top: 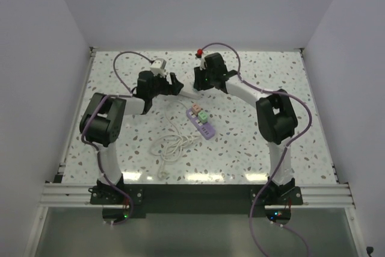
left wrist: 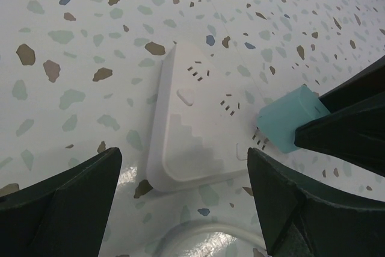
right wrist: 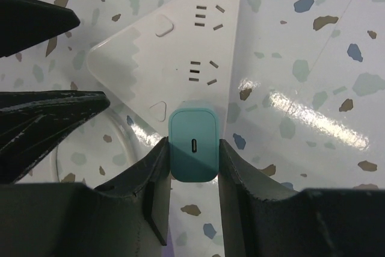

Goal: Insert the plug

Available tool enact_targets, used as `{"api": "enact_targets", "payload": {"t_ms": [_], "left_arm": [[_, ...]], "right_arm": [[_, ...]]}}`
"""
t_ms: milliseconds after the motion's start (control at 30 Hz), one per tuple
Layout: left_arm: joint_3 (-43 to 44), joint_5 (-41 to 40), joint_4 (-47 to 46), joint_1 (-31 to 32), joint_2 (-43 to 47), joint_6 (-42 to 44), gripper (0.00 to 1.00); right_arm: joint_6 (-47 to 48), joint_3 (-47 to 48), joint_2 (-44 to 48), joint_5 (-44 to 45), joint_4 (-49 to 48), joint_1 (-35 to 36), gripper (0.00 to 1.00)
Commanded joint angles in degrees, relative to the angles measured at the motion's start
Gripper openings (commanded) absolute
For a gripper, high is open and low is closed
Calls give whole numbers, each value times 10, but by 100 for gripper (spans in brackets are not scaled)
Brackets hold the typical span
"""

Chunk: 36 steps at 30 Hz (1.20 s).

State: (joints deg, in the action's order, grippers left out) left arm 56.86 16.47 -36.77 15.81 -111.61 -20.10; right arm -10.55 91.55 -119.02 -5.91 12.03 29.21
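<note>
Left arm (top: 102,121) and right arm (top: 274,118) bend inward — left hand (left wrist: 185,209) spread wide, right hand (right wrist: 192,162) pinching the plug (right wrist: 192,133).

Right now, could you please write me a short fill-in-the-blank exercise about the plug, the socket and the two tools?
1. The tool clamping the teal plug belongs to the ___ arm.
2. The white socket block has a ___ outline.
3. The left tool stands ___, holding nothing.

Missing words: right; triangular; open.
</note>
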Motion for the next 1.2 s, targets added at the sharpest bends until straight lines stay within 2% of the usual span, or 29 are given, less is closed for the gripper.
{"api": "enact_targets", "payload": {"t_ms": [0, 567, 1167], "left_arm": [[23, 16, -40, -4, -14, -8, 91], [29, 37, -56, -4, -53, -26, 89], [28, 44, -64, -4, -61, -30, 76]], "right_arm": [[-29, 32, -5, -9, -30, 0, 0], [-41, 68, -24, 31, 35, 1, 0], [-74, 57, -17, 39, 43, 4, 0]]}}
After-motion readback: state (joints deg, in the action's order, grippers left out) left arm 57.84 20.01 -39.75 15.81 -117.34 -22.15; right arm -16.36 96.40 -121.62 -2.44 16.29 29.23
